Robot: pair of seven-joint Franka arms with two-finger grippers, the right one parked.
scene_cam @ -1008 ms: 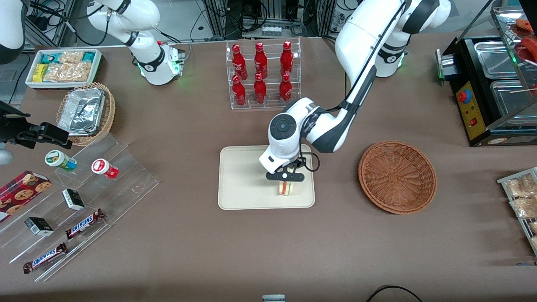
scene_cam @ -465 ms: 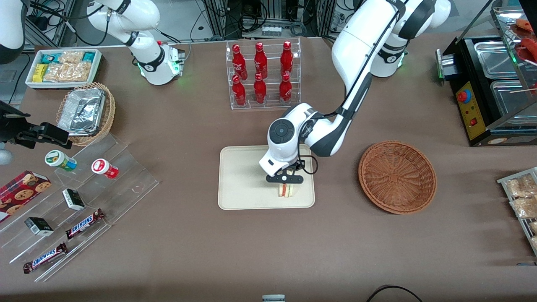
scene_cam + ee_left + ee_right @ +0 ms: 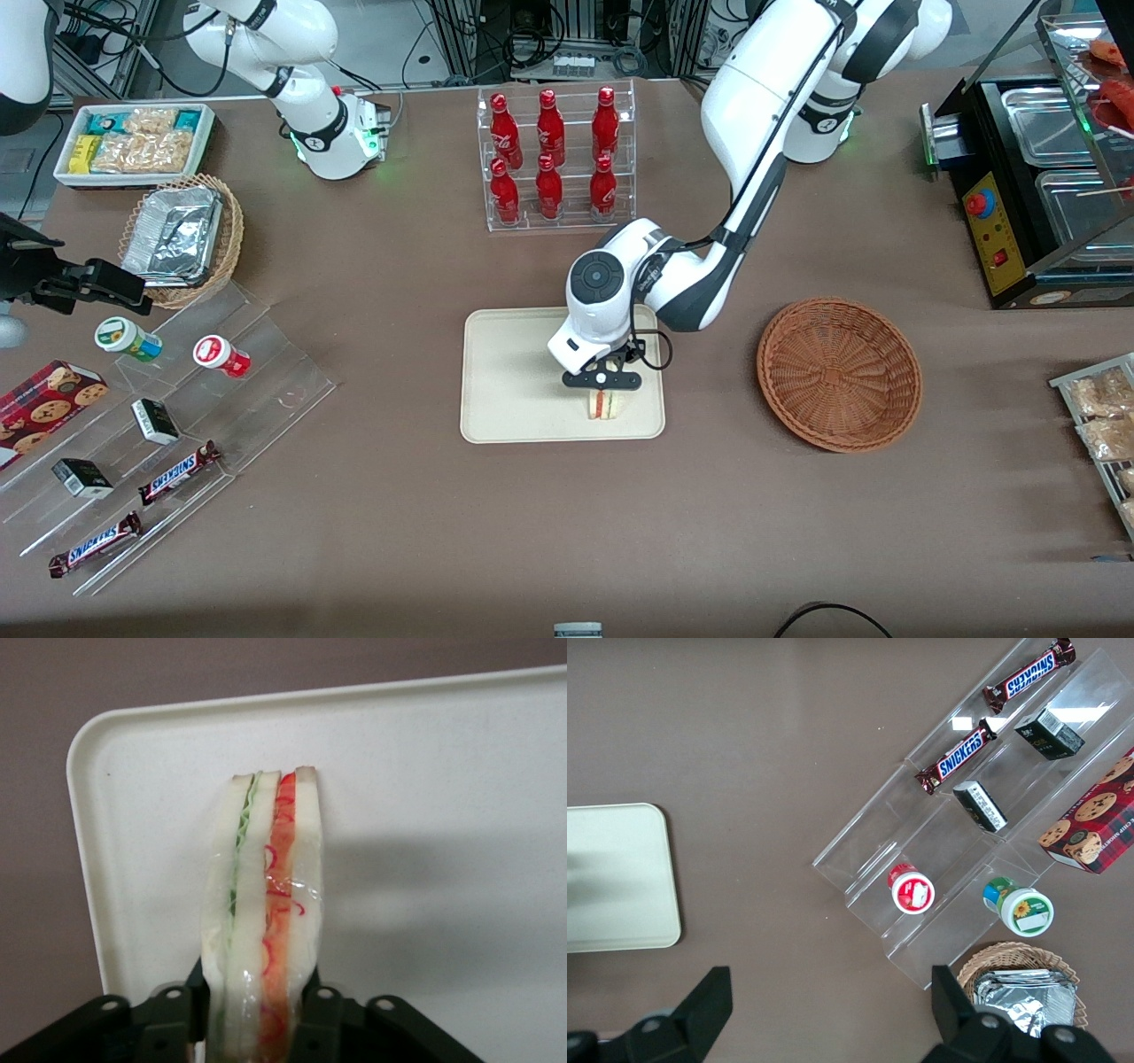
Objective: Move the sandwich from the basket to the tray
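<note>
One sandwich (image 3: 263, 912) stands on edge between our gripper (image 3: 601, 381) fingers (image 3: 323, 1014), which are just letting go of both bread faces. We see it over the tray (image 3: 514, 390), near the tray's edge nearest the front camera and its corner toward the basket (image 3: 839, 373). Basket sits on the table (image 3: 567, 514), apart from the tray.

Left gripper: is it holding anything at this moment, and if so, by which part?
No. The gripper is just letting go of the sandwich, fingers opening from its two bread faces at one end, filling edge exposed, over the tray.
</note>
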